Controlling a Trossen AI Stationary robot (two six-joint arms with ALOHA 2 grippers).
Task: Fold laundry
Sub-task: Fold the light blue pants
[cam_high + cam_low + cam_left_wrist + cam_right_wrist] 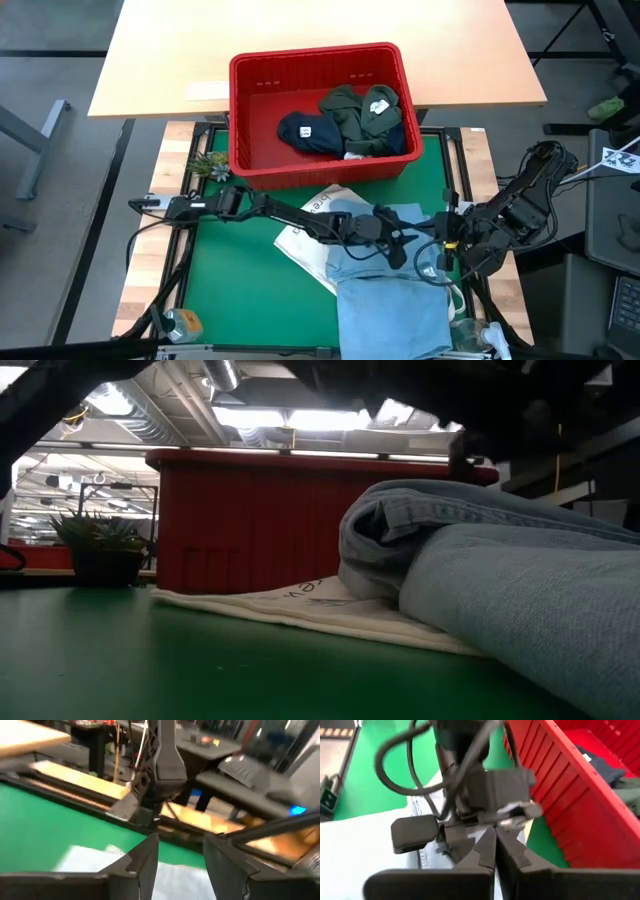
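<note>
Folded denim [392, 300] on tote [312, 240] at mat's near edge, left gripper [412, 250] over its far end, fingers [145, 865] apart, empty, right gripper [447, 240] beside it, pinched shut, empty, navy [308, 133] and olive garments [362, 115] in red basket [250, 110] beyond

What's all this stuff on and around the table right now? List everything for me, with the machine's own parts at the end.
denim garment: one, light blue, folded over on the green mat, near right.
tote bag: one, white with lettering, flat under the denim.
basket: one, red plastic, at the mat's far edge.
navy garment: one, in the basket.
olive garments: a dark green heap in the basket; count unclear.
potted plant: one, small, left of the basket.
green mat: one, covering the table.
left gripper: open, above the denim.
right gripper: shut, beside the left gripper.
</note>
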